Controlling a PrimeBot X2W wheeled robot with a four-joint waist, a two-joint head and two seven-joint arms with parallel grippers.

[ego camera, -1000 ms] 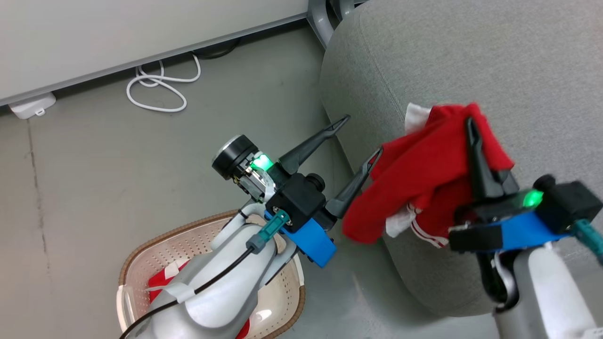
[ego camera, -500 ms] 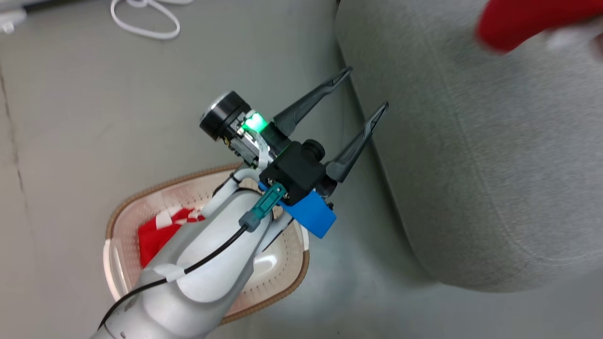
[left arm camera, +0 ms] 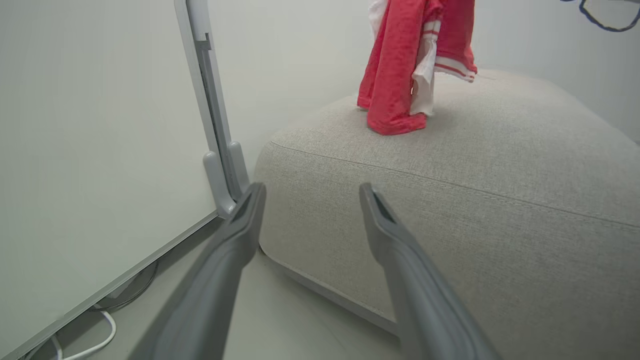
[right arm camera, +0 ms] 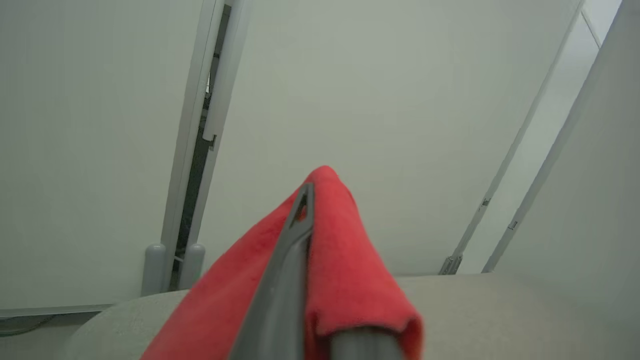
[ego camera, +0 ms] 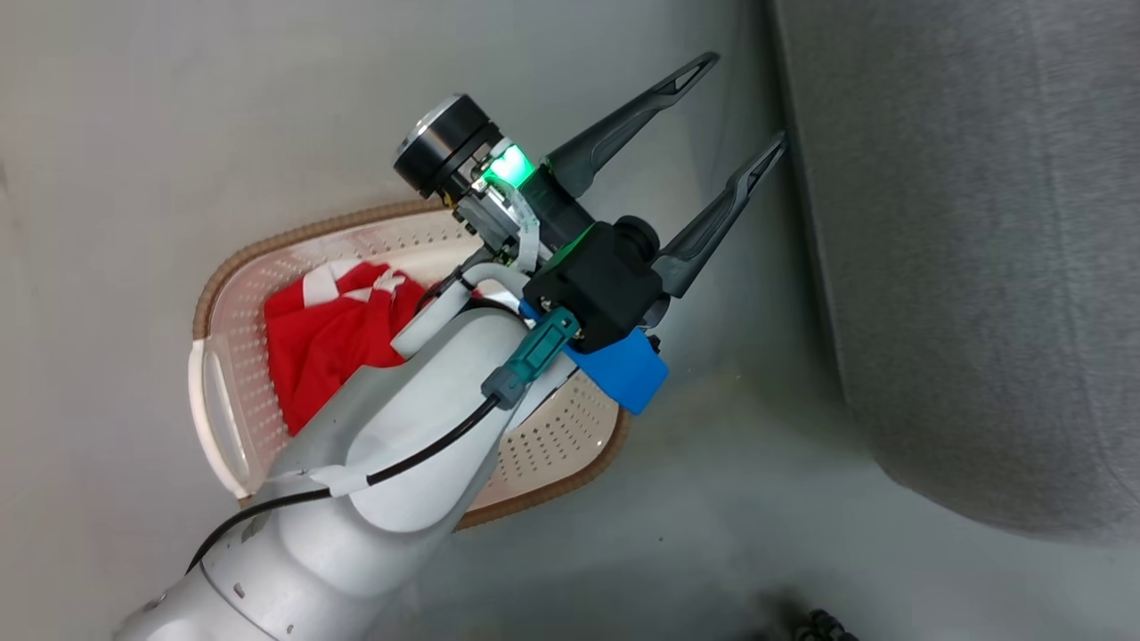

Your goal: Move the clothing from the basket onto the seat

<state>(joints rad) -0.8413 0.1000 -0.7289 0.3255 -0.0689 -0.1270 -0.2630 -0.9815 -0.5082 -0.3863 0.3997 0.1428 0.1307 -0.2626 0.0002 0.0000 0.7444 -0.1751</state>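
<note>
The robot's head has swung down and to the left over the last second, so the whole view has shifted. The grey seat (ego camera: pixel 962 267), which lay broad across the right, is now a strip along the right edge. The cream basket (ego camera: pixel 233 356) on the floor (ego camera: pixel 116 133) sits fuller at middle left. That is the camera moving, not the furniture.

One piece of the red clothing (ego camera: pixel 334 343) lies bunched in the basket's left half, partly behind the pale left forearm (ego camera: pixel 419 445). A second red and white piece (left arm camera: pixel 400 65) hangs over the top of the seat, its lower end touching the cushion as far as I can tell. A second ago it was draped at the seat's near edge.

The right claw (right arm camera: pixel 306 200) stays clenched on that hanging piece, with red cloth folded over its fingers. The left claw (ego camera: pixel 748 98) stays spread wide and empty, above the floor between basket and seat, as before.

My reading is that the first piece is over the seat but not yet let go. The head's turn toward the basket suggests the remaining piece comes next, likely for the empty left claw.
</note>
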